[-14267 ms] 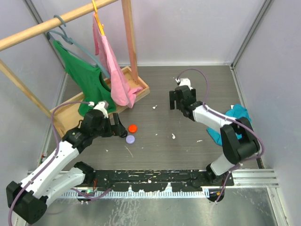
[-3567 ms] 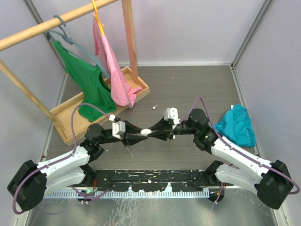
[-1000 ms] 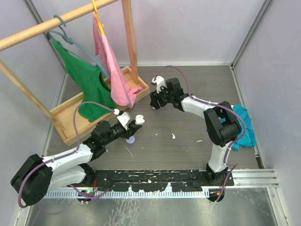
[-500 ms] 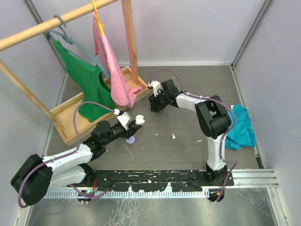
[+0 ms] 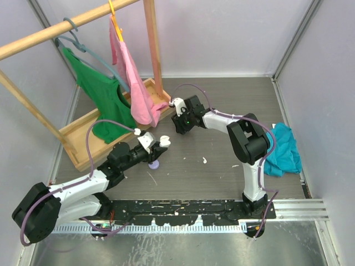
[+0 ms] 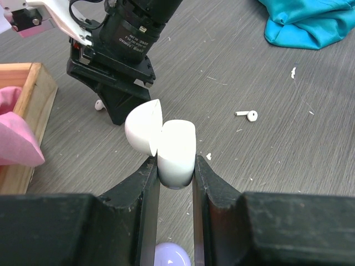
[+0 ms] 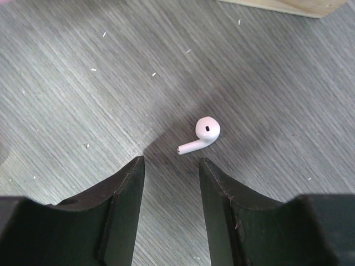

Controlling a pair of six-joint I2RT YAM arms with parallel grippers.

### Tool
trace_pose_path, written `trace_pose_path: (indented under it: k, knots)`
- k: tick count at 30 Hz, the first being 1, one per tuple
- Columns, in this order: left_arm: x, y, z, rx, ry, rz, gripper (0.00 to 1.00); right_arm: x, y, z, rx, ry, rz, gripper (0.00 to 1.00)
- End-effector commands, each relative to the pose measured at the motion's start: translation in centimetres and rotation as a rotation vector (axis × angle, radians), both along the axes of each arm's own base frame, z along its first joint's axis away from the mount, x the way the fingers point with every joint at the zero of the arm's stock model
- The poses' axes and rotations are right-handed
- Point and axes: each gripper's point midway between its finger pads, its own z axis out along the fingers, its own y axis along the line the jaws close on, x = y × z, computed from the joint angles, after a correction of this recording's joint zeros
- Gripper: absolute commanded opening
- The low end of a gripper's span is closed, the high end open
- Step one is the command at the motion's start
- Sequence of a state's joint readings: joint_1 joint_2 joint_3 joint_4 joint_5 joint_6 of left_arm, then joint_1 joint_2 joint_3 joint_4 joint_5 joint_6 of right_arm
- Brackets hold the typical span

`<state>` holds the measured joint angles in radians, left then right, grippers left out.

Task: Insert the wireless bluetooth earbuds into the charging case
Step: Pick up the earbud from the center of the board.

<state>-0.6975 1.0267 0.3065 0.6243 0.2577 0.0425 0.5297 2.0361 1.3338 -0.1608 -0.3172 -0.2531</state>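
Charging case (image 6: pixel 176 145), lid open, pinched by left gripper (image 6: pixel 176 166); right gripper (image 7: pixel 169 166) spread just short of one white earbud (image 7: pixel 203 133), second earbud (image 6: pixel 247 114) lying loose, both apparently yet to be inserted.

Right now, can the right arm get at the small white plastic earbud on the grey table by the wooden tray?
Probably yes: the right gripper hovers open, the earbud just beyond its fingertips, nothing between. The left gripper holds the open white case.
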Motion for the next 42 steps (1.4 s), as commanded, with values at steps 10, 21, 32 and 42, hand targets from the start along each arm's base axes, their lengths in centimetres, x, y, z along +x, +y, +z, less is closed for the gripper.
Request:
trace_pose_path:
  k: [10,21,32,42]
  knots:
    - [0.6,-0.2,3.0,-0.056,-0.068,0.006,0.0,4.1,1.5,1.6,0.035,-0.076,-0.234,0.53]
    - [0.5,-0.3,3.0,-0.055,-0.066,0.001,0.0,3.2,0.4,0.1,-0.088,-0.07,-0.307,0.35]
    - [-0.3,-0.2,3.9,-0.087,-0.09,-0.026,0.0,-3.4,-2.1,0.7,-0.196,0.015,-0.295,0.19]
    - [-3.2,-0.6,5.5,-0.156,-0.201,-0.155,0.0,-12.6,-4.7,0.0,-0.279,0.157,-0.265,0.24]
